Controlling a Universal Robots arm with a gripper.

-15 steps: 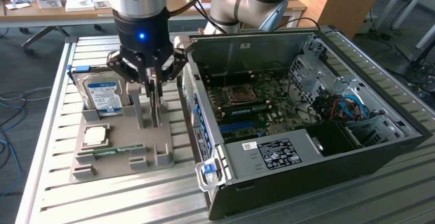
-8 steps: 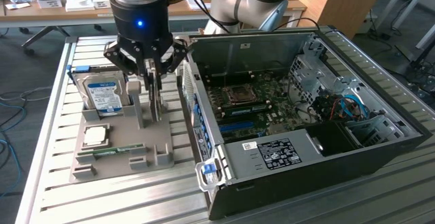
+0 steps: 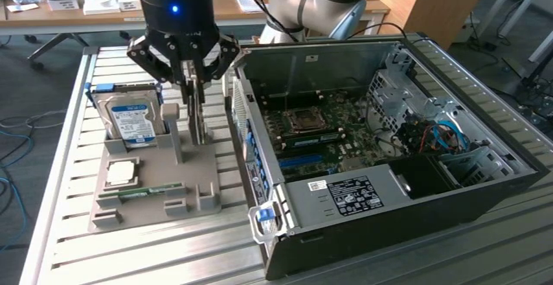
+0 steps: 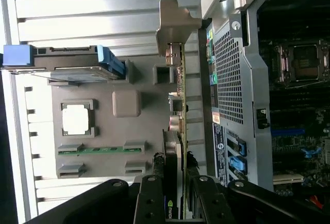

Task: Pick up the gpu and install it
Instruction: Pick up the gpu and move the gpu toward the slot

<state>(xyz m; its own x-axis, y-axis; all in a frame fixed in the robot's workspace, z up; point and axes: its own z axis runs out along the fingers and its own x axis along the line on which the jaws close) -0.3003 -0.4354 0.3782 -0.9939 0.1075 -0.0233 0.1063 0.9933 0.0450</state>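
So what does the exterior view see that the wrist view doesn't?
Exterior view: the open computer case's whole inside, its labelled power supply, the robot arm and a desk behind. Wrist view: the case's back grille face-on and the gpu's thin edge close up. Both: the gripper shut on the gpu, the hard drive, the chip, the RAM stick and the grey holder.

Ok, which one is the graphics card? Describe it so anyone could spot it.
Beside the open computer case, on the exterior view's left, sits a grey holder. The graphics card hangs on edge above it, in the gripper: green board, black cooler, metal end bracket, unlike the blue-labelled hard drive.
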